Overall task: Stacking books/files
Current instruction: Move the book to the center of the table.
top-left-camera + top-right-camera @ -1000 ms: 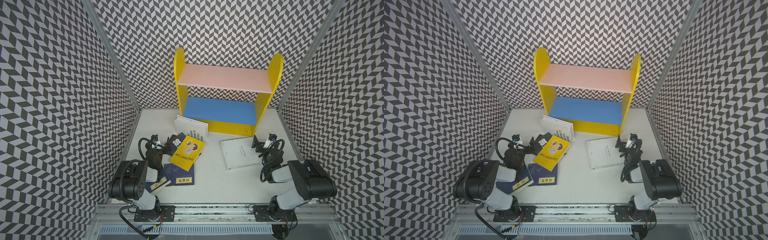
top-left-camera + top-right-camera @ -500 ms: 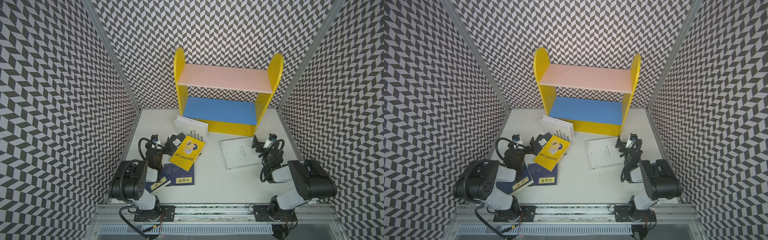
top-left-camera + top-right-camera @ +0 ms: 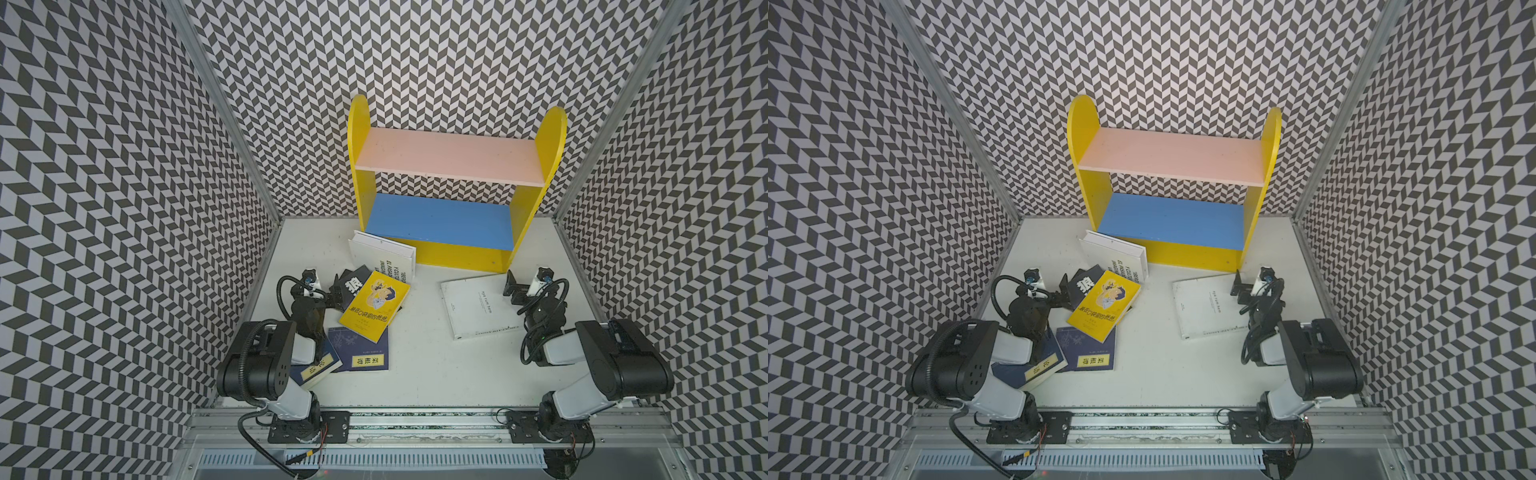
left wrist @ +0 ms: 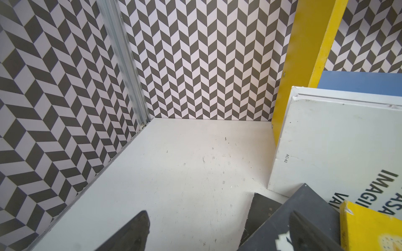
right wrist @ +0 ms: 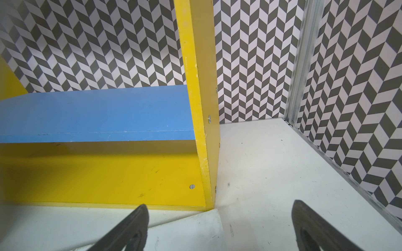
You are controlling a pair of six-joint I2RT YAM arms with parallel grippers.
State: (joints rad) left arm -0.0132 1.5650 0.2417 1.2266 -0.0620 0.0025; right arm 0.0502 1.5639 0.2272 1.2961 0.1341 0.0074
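Books lie scattered on the white table (image 3: 415, 374). A thick white book (image 3: 382, 253) leans at the shelf's foot. Below it a yellow cartoon book (image 3: 374, 305) overlaps a black book (image 3: 353, 284) and a navy book (image 3: 359, 349). A second navy book (image 3: 318, 370) lies partly under my left arm. A thin white book (image 3: 478, 307) lies flat on the right. My left gripper (image 3: 336, 293) is open beside the black book (image 4: 282, 226), holding nothing. My right gripper (image 3: 511, 289) is open over the thin white book's far corner (image 5: 191, 230).
A yellow shelf unit (image 3: 440, 216) with a pink upper board and a blue lower board stands against the back wall. Patterned walls close in on three sides. Bare table shows in the far left corner (image 4: 185, 163) and beside the shelf's right panel (image 5: 261, 163).
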